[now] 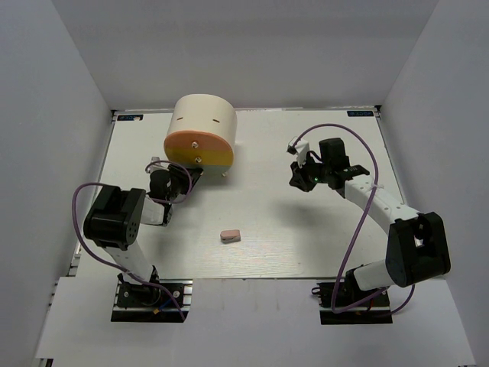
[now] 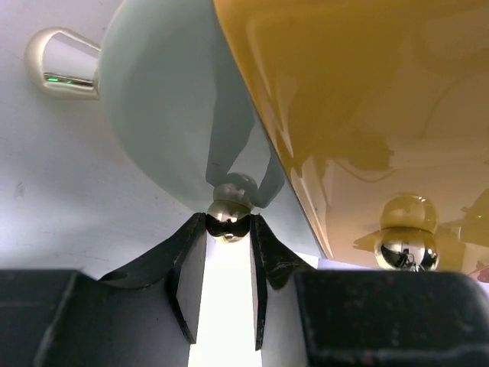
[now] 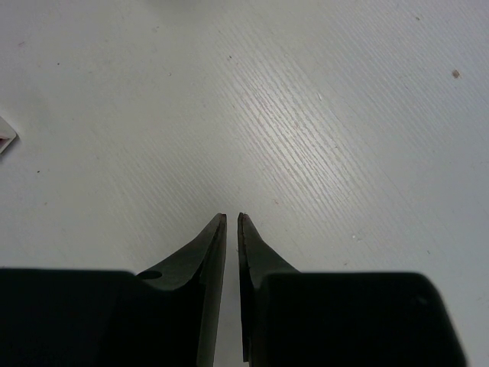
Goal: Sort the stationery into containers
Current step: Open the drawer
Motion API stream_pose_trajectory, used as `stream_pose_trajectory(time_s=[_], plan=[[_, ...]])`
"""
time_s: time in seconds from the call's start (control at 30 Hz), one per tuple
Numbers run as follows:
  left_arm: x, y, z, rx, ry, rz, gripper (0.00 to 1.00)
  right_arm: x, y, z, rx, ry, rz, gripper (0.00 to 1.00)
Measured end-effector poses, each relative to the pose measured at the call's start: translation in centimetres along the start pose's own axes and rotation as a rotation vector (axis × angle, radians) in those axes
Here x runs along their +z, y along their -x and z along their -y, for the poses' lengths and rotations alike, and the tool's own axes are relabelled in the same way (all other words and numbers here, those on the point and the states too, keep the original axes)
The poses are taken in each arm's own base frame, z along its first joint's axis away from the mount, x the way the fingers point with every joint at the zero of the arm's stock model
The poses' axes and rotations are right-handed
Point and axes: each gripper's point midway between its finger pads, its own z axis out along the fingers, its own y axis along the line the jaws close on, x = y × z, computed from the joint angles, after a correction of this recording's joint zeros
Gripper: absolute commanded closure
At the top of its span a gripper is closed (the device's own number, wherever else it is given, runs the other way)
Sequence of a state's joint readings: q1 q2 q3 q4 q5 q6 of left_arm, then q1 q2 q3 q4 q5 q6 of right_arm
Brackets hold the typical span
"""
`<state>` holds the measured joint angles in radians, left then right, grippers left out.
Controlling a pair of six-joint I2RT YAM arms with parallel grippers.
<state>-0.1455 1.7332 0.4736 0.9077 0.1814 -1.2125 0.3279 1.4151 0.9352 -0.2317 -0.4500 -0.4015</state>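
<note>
My L hand (image 2: 229, 219) pinches a small round knob (image 2: 229, 225) on the chest (image 1: 200, 126) front; which drawer, can't tell. R hand (image 3: 231, 218), right of chest: tips nearly together, holding nothing. Eraser (image 1: 230, 235) lies well in front of chest. Scrap (image 3: 4, 134) cut off at frame edge, unclear what. White table (image 1: 306, 237), white walls (image 1: 252, 46).

L gripper (image 2: 229, 223) clamped, R gripper (image 3: 231, 219) closed
</note>
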Motion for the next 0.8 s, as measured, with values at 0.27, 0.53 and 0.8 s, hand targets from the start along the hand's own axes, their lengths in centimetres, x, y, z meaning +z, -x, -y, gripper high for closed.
stream_pose_trajectory(time_s=[0.27, 0.53, 0.8], plan=[[-3.0, -1.0, -0.6, 0.007, 0.004, -0.008, 0.75, 0.0, 0.1, -0.1, 0.000, 0.006, 0.002, 0.83], [-6.2, -2.1, -1.2, 0.031, 0.011, -0.024, 0.75, 0.0, 0.6, -0.2, -0.009, 0.021, 0.014, 0.76], [-7.8, -2.6, -1.2, 0.065, 0.005, -0.040, 0.09, 0.2, 1.0, -2.4, -0.081, 0.162, 0.024, 0.43]])
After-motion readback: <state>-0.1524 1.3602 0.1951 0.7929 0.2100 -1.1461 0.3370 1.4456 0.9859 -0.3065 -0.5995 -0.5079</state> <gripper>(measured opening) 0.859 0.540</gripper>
